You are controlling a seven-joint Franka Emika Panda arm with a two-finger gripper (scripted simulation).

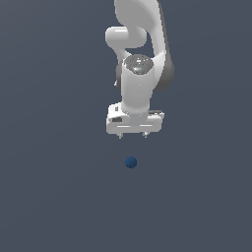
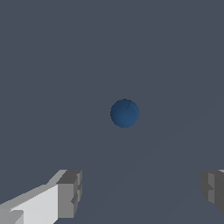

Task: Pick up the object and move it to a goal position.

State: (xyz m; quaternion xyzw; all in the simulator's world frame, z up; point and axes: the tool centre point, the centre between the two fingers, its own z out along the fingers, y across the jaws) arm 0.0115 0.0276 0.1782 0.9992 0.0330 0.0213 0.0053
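The white arm [image 1: 140, 59] hangs nearly straight down over a plain dark grey floor [image 1: 49, 197], its wrist vertical and its gripper [image 1: 132, 136] pointing downward. The two fingers are spread wide with nothing between them; in the wrist view one grey fingertip [image 2: 70, 192] shows at each side, well apart. The small dark blue ball [image 1: 130, 162] lies on the floor below the gripper, clear of both fingers. No floor edges show in either view.
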